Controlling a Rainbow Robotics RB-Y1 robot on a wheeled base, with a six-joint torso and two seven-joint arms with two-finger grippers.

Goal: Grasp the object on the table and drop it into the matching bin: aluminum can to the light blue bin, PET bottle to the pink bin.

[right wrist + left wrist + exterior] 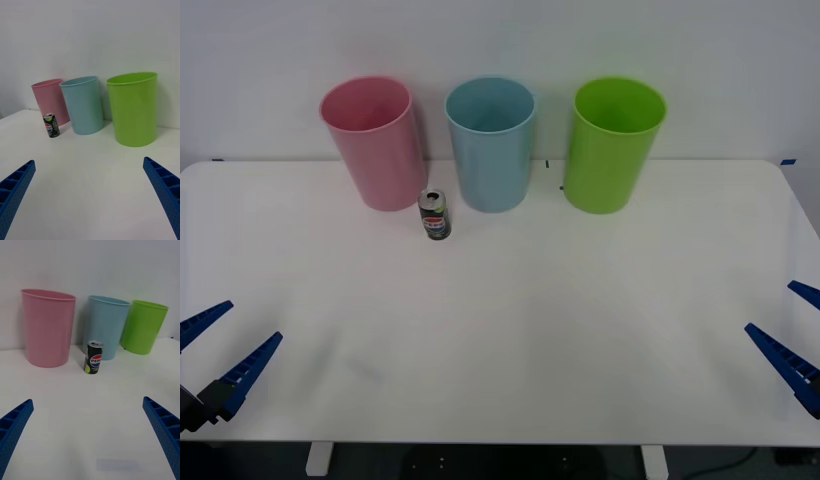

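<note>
Left gripper (215, 350): we see it at the near left table (510, 350) corner, fingers spread, empty.
Right gripper (792, 335): at the near right corner, likewise spread and empty.
Can (435, 214): upright, long axis vertical, far and left of centre; we judge the left gripper the nearer.
Bins: can stands just before the gap between pink bin (375, 145) and blue bin (492, 145), its target.

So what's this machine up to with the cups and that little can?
Nothing is being handled yet. The aluminum can stands upright on the table, just in front of the gap between the pink bin and the light blue bin, with a lime green bin beside them. The left gripper and right gripper are open at the near corners, the left one moving.
</note>
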